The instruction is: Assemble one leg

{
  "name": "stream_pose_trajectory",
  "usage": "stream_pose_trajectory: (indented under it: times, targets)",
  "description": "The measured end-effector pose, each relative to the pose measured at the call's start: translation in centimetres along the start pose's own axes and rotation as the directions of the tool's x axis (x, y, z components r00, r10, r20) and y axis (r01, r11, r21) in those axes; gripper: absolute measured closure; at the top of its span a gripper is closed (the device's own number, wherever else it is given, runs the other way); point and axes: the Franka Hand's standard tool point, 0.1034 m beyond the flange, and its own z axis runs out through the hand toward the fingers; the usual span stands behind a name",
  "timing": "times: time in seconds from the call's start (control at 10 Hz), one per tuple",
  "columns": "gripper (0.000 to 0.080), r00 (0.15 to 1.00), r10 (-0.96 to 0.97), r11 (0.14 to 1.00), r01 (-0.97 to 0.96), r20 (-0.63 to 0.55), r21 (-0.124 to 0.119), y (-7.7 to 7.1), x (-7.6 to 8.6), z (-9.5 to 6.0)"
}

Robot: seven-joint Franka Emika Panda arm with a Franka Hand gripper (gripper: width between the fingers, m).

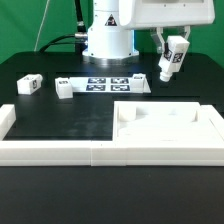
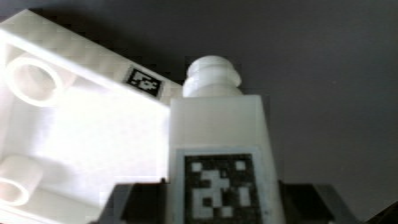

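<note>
My gripper (image 1: 171, 44) is shut on a white leg (image 1: 172, 59) with a black-and-white tag, held tilted in the air above the table at the exterior view's upper right. In the wrist view the leg (image 2: 217, 140) stands between my dark fingers (image 2: 134, 205), its round peg end pointing away. The large white panel (image 1: 165, 128) with recessed corners lies below and nearer the camera; it also shows in the wrist view (image 2: 71, 110) beside the leg. Two more legs (image 1: 28, 85) (image 1: 64, 87) lie at the exterior view's left.
The marker board (image 1: 110, 83) lies in front of the robot base (image 1: 107, 40). A long white border rail (image 1: 60, 150) runs along the front and the exterior view's left of the black table.
</note>
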Motion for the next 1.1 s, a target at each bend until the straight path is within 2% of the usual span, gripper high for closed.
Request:
stream_pose_trajectory:
  times: [0.2, 0.4, 0.5, 0.6, 1.0, 1.1]
  targets:
    - [0.0509, 1.0, 0.009, 1.0, -0.009, 0.001, 0.019, 0.6, 3.6, 0.6]
    - [0.0509, 0.999, 0.033, 0.999, -0.032, -0.021, 0.038, 0.0, 6.6, 1.8]
    - [0.0509, 0.999, 0.019, 0.999, -0.017, -0.039, 0.042, -0.4, 8.0, 2.2]
    - [0.0509, 0.998, 0.004, 0.999, -0.001, -0.07, 0.035, -0.2, 8.9, 2.2]
    - [0.0509, 0.998, -0.002, 0.999, 0.004, -0.063, 0.033, 0.0, 8.2, 2.3]
    - [0.0509, 0.997, -0.041, 0.999, 0.042, -0.066, 0.01, 1.3, 5.8, 2.1]
